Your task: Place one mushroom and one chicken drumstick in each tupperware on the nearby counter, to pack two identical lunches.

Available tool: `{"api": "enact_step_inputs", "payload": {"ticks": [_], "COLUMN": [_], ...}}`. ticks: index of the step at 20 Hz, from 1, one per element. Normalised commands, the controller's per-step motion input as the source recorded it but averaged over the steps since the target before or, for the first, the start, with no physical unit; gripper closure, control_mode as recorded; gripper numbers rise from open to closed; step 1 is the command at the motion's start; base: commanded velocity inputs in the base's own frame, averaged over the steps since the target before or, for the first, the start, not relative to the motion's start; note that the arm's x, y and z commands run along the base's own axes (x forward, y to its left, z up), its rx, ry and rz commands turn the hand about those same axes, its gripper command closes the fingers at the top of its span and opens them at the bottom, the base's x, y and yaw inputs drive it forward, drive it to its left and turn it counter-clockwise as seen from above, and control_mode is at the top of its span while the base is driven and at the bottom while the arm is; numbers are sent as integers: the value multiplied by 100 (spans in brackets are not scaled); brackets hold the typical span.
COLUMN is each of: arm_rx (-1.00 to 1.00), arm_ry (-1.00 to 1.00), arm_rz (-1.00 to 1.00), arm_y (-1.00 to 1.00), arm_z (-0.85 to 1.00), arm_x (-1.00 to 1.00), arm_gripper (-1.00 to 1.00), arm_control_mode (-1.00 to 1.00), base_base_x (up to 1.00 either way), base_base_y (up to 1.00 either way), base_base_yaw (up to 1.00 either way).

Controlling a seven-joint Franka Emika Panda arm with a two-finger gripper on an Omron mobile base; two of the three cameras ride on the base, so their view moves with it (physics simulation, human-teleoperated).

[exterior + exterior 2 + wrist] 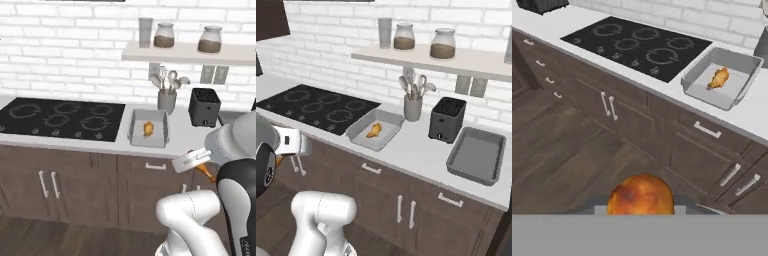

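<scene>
My gripper hangs in front of the cabinets, below the counter edge, shut on a golden-brown chicken drumstick. The held drumstick also peeks out orange beside the hand. One grey tupperware sits right of the cooktop with another chicken drumstick lying in it. The hand view shows this tray ahead and to the right. A second tupperware lies past the toaster with nothing in it. The mushroom is out of view.
A black cooktop fills the counter's left part. A black toaster and a grey utensil holder stand behind the trays. A wall shelf carries jars. Dark cabinet fronts with bar handles face the hand.
</scene>
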Motion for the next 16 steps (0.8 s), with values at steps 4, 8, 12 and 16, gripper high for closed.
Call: {"api": "enact_step_inputs", "payload": {"ticks": [4,8,12,16], "arm_rx": [0,0,0,0], "arm_ry": [0,0,0,0], "arm_rz": [0,0,0,0], "arm_y": [0,0,0,0], "arm_z": [0,0,0,0], "arm_x": [0,0,0,0], "arm_gripper": [100,100,100,100], "arm_control_mode": [100,100,100,100], "base_base_x": [34,51,49,8], "base_base_y": [19,-23,-16,-21], "base_base_yaw": [-96,-85,-39,0]}}
